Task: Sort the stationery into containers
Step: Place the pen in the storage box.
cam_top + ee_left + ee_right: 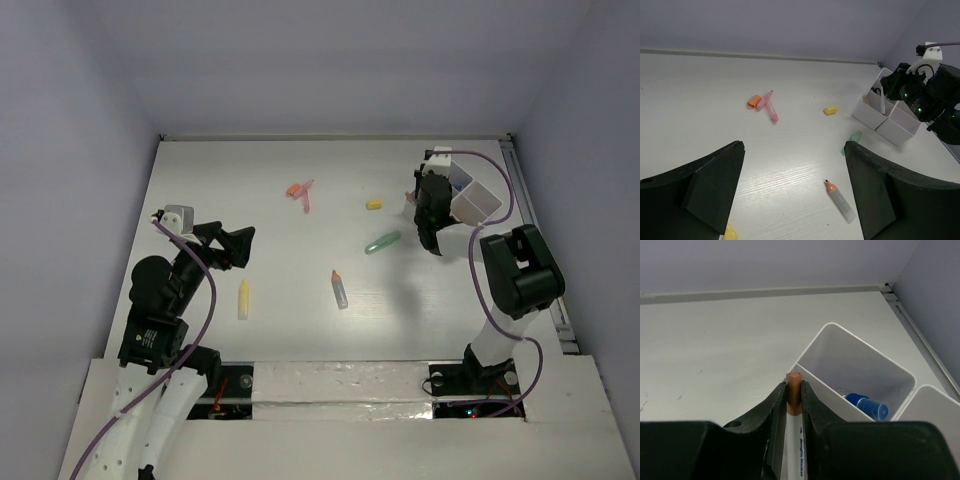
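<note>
Near the left edge of the table, left gripper spread wide, above the tabletop. Just beside it, yellow tube; further right and well apart, orange-capped grey tube. By the right edge, right gripper pinching a tan-capped pen over the near wall of the white organiser tray; blue-capped bottle inside one compartment.

Tan-capped pen pinched over white tray; yellow tube, grey tube, green clip lie leftward.
</note>
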Controlling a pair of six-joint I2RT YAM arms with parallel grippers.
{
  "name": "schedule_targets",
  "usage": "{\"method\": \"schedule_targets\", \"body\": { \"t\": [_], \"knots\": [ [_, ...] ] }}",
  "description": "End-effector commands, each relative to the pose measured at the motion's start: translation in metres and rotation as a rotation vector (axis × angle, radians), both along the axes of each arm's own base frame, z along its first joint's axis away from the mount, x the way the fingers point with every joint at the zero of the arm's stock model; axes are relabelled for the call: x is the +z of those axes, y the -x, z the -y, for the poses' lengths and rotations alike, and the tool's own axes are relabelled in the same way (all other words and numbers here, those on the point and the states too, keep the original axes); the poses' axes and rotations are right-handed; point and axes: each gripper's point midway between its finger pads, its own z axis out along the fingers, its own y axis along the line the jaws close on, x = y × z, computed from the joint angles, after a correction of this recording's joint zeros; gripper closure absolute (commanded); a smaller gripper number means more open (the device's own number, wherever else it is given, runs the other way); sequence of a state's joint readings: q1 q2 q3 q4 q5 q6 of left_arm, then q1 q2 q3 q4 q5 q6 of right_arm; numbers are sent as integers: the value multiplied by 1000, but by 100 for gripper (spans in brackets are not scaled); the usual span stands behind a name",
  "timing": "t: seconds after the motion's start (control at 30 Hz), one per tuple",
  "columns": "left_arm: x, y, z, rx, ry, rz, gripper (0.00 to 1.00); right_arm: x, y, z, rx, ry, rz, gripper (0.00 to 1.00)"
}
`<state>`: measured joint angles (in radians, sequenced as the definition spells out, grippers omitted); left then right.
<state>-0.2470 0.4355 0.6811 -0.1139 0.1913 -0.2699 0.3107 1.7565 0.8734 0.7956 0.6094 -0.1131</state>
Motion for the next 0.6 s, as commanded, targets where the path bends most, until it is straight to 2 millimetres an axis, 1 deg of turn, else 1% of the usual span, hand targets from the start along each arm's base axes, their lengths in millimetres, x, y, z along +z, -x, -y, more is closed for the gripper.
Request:
{"method": "schedule_targets", "body": {
  "t": [0.0, 0.07, 0.13, 0.17, 0.4, 0.47, 0.5, 0.53, 0.57],
  "knots": [
    [24, 3, 2, -17, 9, 74, 21, 27, -2, -4, 3, -43, 59, 78],
    [25, 4, 2, -17, 11, 75, 21, 27, -1, -4, 2, -50, 57, 72],
    [25, 3, 2, -17, 9, 75, 21, 26, 1, -4, 2, -52, 53, 71],
    [25, 3, 2, -17, 9, 75, 21, 25, 2, -4, 3, -56, 51, 67],
    [25, 4, 2, -15, 11, 76, 21, 32, 6, -8, 29, -79, 54, 58],
    [25, 4, 2, -15, 10, 77, 21, 41, 7, -7, 30, -85, 69, 57],
    [25, 4, 2, -17, 10, 77, 21, 43, 9, -13, 42, -88, 68, 56],
    [25, 3, 2, -15, 11, 75, 21, 48, 10, -14, 46, -95, 73, 56],
    [24, 3, 2, -17, 9, 74, 21, 58, 12, -20, 64, -124, 90, 55]
  ]
}}
